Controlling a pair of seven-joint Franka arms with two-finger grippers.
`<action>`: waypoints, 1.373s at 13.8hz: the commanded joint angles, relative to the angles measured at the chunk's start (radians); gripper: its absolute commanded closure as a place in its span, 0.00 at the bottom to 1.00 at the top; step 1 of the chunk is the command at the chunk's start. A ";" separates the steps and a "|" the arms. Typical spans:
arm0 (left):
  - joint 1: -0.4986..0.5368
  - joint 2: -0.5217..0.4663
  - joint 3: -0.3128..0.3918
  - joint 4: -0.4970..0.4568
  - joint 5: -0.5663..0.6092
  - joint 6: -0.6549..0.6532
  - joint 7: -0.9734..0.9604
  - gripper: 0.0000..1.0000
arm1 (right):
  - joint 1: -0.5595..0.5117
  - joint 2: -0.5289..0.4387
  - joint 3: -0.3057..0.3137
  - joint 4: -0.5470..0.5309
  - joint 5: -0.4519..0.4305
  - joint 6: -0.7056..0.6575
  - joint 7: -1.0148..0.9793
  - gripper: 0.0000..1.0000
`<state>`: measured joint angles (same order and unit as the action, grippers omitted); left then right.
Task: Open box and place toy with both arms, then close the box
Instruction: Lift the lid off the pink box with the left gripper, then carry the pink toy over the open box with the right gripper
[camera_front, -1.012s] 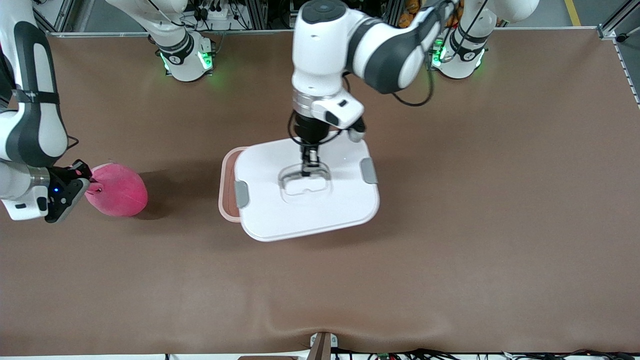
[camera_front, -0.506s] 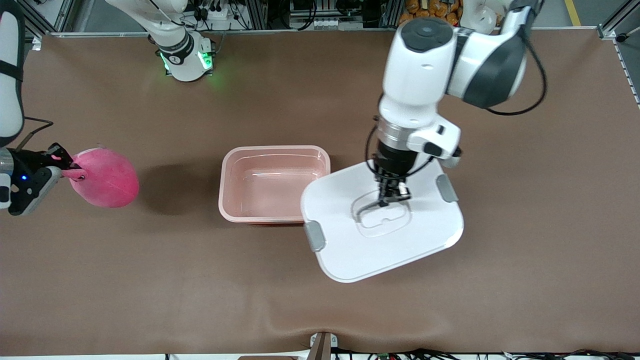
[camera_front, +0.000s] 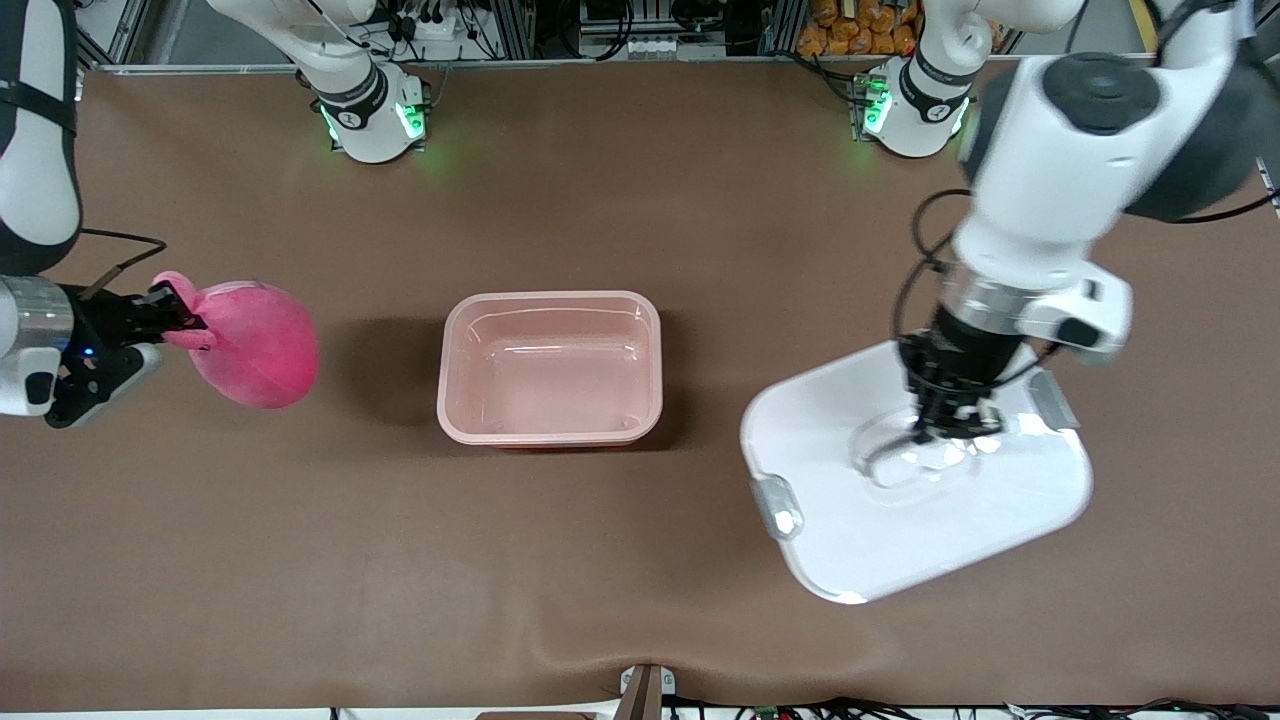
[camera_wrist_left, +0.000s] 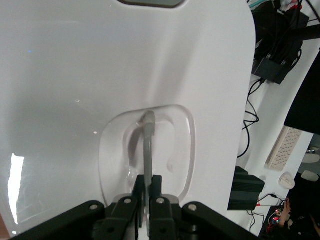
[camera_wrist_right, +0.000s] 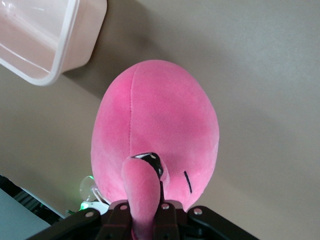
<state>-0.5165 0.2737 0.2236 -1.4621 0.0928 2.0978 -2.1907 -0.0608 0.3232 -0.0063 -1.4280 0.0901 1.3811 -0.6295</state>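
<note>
Carrying toy (camera_front: 258, 345) to the open box (camera_front: 550, 300) is judged the step in hand: toy hangs pinched by its ear in right gripper (camera_front: 168, 312), over table twd right arm's end. Lid (camera_front: 930, 520), clamped by handle in left gripper (camera_front: 952, 428), should be kept clear; toy to be centred over box w/o clipping rim.

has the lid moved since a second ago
Yes. The lid, held by the left gripper, has left the box, swinging toward the left arm's end of the table.

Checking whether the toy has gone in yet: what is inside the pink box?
Nothing: the box stands open and only its bare pink floor shows. The toy hangs in the right gripper, over the table.
</note>
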 joint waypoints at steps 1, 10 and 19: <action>0.045 -0.045 -0.018 -0.062 0.008 0.048 0.098 1.00 | 0.048 -0.010 -0.006 0.027 0.055 -0.019 0.147 1.00; 0.070 -0.300 -0.021 -0.410 -0.081 0.100 0.430 1.00 | 0.212 0.000 -0.011 0.056 0.129 -0.004 0.560 1.00; 0.127 -0.321 -0.020 -0.462 -0.082 0.134 0.545 1.00 | 0.371 0.029 -0.011 0.058 0.172 0.153 0.925 1.00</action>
<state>-0.3895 -0.0352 0.2129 -1.9151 0.0260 2.2163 -1.6686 0.2809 0.3330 -0.0045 -1.3908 0.2392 1.5177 0.2298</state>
